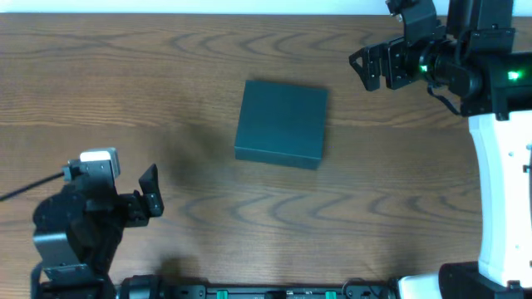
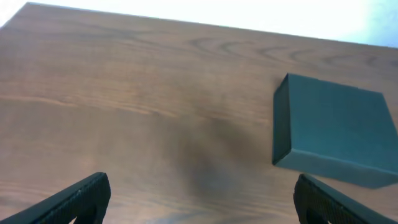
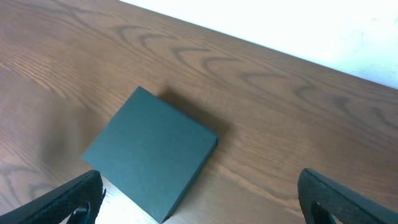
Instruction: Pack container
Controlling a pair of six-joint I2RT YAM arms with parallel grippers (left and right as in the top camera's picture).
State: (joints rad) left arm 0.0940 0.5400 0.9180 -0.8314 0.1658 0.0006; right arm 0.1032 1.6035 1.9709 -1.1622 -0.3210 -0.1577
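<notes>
The container (image 1: pixel 281 123) is a dark grey-green square box lying closed in the middle of the wooden table. It also shows in the left wrist view (image 2: pixel 333 129) at the right and in the right wrist view (image 3: pixel 151 152) at lower left. My left gripper (image 1: pixel 150 193) is open and empty at the front left, well apart from the box; its fingers frame bare table (image 2: pixel 199 202). My right gripper (image 1: pixel 366 66) is open and empty at the back right, raised above the table to the right of the box (image 3: pixel 199 199).
The table's far edge (image 1: pixel 249 14) meets a white wall. The right arm's white base (image 1: pixel 503 199) stands at the right side. A cable (image 1: pixel 29 189) runs off left from the left arm.
</notes>
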